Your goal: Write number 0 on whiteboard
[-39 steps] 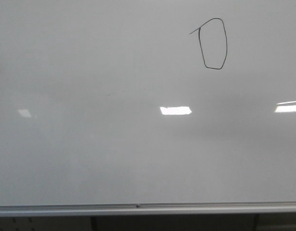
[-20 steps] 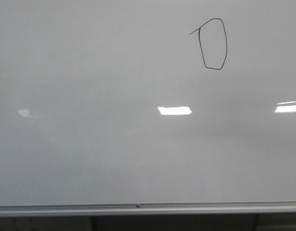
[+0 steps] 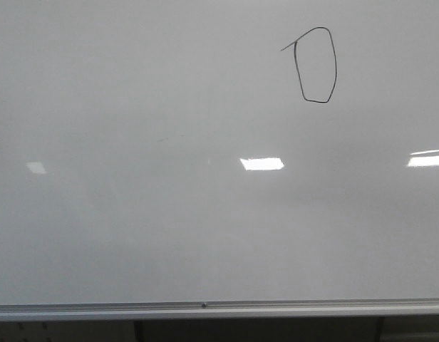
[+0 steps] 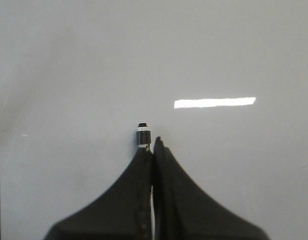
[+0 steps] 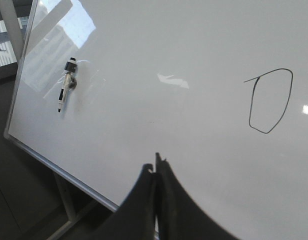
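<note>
The whiteboard (image 3: 169, 214) fills the front view. The number 0 (image 3: 336, 68) is a thin black angular oval with a short tail stroke, at the board's upper right. It also shows in the right wrist view (image 5: 252, 105). Neither gripper shows in the front view. In the left wrist view my left gripper (image 4: 153, 145) is shut and empty in front of a marker (image 4: 143, 134), whose black and white end shows past the fingertips close to the board (image 4: 69, 75). In the right wrist view my right gripper (image 5: 155, 167) is shut and empty, off the board (image 5: 169, 40) near its lower rail.
A silver rail (image 3: 205, 308) runs along the board's bottom edge, with dark frame legs below it. The marker (image 5: 66, 90) rests against the board near its left edge. Bright rectangular light glares (image 3: 262, 164) lie across the board.
The middle light glare on the board has shifted slightly. The drawn 0 is unchanged.
</note>
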You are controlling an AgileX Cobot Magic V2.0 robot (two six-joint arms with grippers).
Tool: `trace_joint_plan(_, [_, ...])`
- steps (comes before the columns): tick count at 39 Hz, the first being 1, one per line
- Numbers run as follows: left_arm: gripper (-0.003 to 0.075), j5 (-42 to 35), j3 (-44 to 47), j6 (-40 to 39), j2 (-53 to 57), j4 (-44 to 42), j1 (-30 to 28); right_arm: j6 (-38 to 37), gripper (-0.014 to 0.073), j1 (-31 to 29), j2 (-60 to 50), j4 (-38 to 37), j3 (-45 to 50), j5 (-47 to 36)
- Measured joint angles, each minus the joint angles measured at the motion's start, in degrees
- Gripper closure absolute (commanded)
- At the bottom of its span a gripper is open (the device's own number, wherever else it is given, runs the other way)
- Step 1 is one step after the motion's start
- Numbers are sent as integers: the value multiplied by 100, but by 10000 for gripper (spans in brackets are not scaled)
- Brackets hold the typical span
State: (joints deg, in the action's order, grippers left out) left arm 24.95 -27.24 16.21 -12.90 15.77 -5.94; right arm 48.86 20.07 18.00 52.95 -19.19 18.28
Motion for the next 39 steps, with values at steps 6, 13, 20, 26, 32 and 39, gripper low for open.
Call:
trace_joint_plan(6, [740, 12, 12, 0, 0, 0, 0, 0, 662, 0, 0, 0, 0, 0])
trace_joint_plan(13, [740, -205, 193, -207, 95, -203, 4, 0, 662, 0, 0, 0, 0, 0])
trace_joint_plan(20, [740, -819, 831, -1210, 540, -1135, 321, 0, 662, 0, 0, 0, 0, 0])
trace_joint_plan(26, [740, -1350, 1667, -1391, 1025, -1381, 614, 0, 662, 0, 0, 0, 0, 0])
trace_joint_plan(32, [740, -1446, 2439, -1413, 1310, -1379, 617, 0, 662, 0, 0, 0, 0, 0])
trace_joint_plan(39, [740, -1590, 2753, -1426, 1310, -1379, 617, 0, 662, 0, 0, 0, 0, 10])
